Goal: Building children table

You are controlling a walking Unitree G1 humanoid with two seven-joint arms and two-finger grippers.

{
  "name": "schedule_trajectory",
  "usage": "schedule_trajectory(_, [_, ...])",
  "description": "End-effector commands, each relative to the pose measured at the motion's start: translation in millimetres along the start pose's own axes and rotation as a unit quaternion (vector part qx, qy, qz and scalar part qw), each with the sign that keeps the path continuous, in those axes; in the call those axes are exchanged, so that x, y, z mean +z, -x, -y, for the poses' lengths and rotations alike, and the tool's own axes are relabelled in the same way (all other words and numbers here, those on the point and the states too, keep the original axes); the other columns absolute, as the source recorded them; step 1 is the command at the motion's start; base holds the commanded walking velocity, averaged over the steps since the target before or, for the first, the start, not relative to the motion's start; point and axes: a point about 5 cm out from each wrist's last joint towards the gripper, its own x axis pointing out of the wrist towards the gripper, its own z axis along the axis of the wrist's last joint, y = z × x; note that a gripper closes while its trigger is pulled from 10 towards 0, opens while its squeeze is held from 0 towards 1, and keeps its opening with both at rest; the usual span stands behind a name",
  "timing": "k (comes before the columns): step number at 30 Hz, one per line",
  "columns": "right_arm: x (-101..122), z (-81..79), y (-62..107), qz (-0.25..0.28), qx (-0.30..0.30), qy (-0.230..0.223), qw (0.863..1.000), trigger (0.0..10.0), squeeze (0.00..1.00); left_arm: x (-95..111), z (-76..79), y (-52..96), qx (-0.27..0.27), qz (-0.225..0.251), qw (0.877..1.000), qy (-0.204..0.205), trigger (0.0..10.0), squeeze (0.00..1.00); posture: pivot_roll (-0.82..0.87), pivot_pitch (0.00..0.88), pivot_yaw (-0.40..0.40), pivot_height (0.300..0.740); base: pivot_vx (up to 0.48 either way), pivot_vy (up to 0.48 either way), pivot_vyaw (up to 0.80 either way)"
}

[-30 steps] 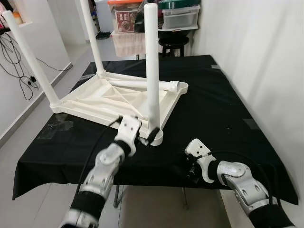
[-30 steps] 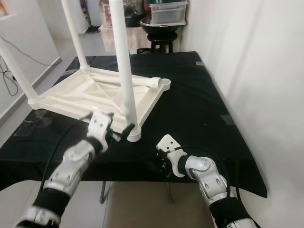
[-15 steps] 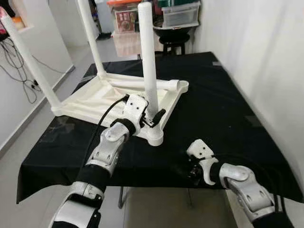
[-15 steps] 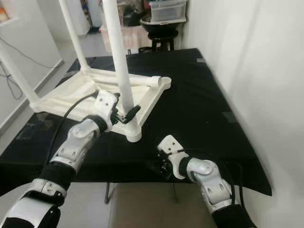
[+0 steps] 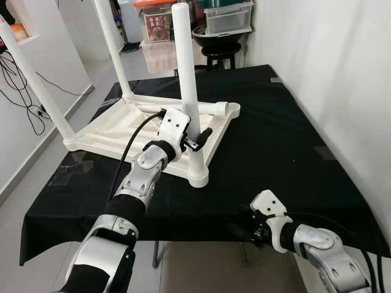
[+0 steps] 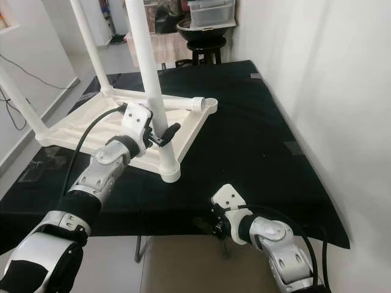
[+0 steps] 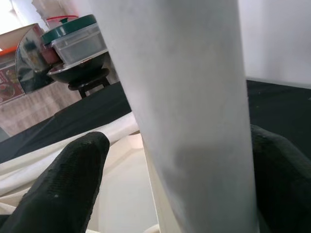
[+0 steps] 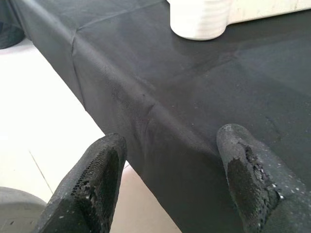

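Children table (image 5: 131, 125): white, upside down on black-clothed tabletop (image 5: 287, 140), three legs standing.
Near leg (image 5: 186, 79): upright in corner socket nearest the robot.
Left hand (image 5: 197, 139): fingers (image 7: 63, 179) either side of near leg, low down; contact unclear.
Right hand (image 5: 256, 233): spread, empty, at tabletop's front edge.
Step done well: likely seating the leg; grip low, keep it plumb, press straight down.
Loose leg (image 5: 211, 110): lying across frame, unfitted.

A home: tiled floor (image 5: 73, 110), white walls (image 5: 317, 67), stacked storage boxes (image 5: 229, 17) and a black stool (image 5: 220, 56) at the top of the frame, cables (image 5: 24, 91) upper left.
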Motion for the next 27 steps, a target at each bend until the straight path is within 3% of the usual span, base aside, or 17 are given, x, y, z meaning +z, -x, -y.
schedule_trajectory(1, [1,-2.2,-0.2,0.003,0.002,-0.004,1.0,10.0,0.0,0,-10.4,5.8,0.034,0.013,0.999,0.011,1.3,0.0,-0.18,0.007,0.104,0.74,0.0,0.0,0.0])
schedule_trajectory(2, [1,-2.2,-0.2,0.003,0.002,-0.004,1.0,10.0,0.0,0,-10.4,5.8,0.034,0.013,0.999,0.011,1.3,0.0,-0.18,0.007,0.104,0.74,0.0,0.0,0.0])
schedule_trajectory(3, [2,-1.3,-1.0,0.003,-0.001,-0.005,1.0,10.0,0.0,-1,-11.3,9.3,0.042,0.02,0.999,0.016,0.0,0.0,-0.18,0.0,0.098,0.74,0.0,0.0,0.0])
schedule_trajectory(13, [6,4.3,-4.8,0.008,-0.006,-0.001,1.0,10.0,0.0,-7,-12.2,19.3,0.054,0.025,0.997,0.038,0.0,0.0,-0.16,0.0,0.087,0.74,0.0,0.0,0.0])
schedule_trajectory(18, [8,6.3,-5.6,0.007,-0.006,0.005,1.0,10.0,0.0,-9,-8.4,22.8,0.058,0.033,0.993,0.094,0.0,0.0,-0.16,0.0,0.078,0.74,0.0,0.0,0.0])
schedule_trajectory(19, [8,7.1,-5.5,0.006,-0.005,0.007,1.0,10.0,0.0,-7,-3.5,24.2,0.05,0.04,0.99,0.122,0.0,0.0,-0.16,0.0,0.069,0.74,0.0,0.0,0.0])
schedule_trajectory(21, [8,7.1,-5.5,0.006,-0.005,0.007,1.0,10.0,0.0,-7,-3.5,24.2,0.05,0.04,0.99,0.122,0.0,0.0,-0.16,0.0,0.069,0.74,0.0,0.0,0.0])
schedule_trajectory(23, [9,9.3,-5.2,0.001,0.001,0.017,1.0,10.0,0.0,0,11.7,28.9,0.008,0.059,0.981,0.182,0.0,0.0,-0.15,0.0,0.052,0.74,0.0,0.0,0.0])
schedule_trajectory(27, [13,11.8,-6.0,0.001,0.011,0.026,1.0,10.0,0.0,9,26.8,37.0,-0.045,0.073,0.972,0.218,0.0,0.0,-0.14,0.0,0.043,0.74,0.0,0.0,0.0])
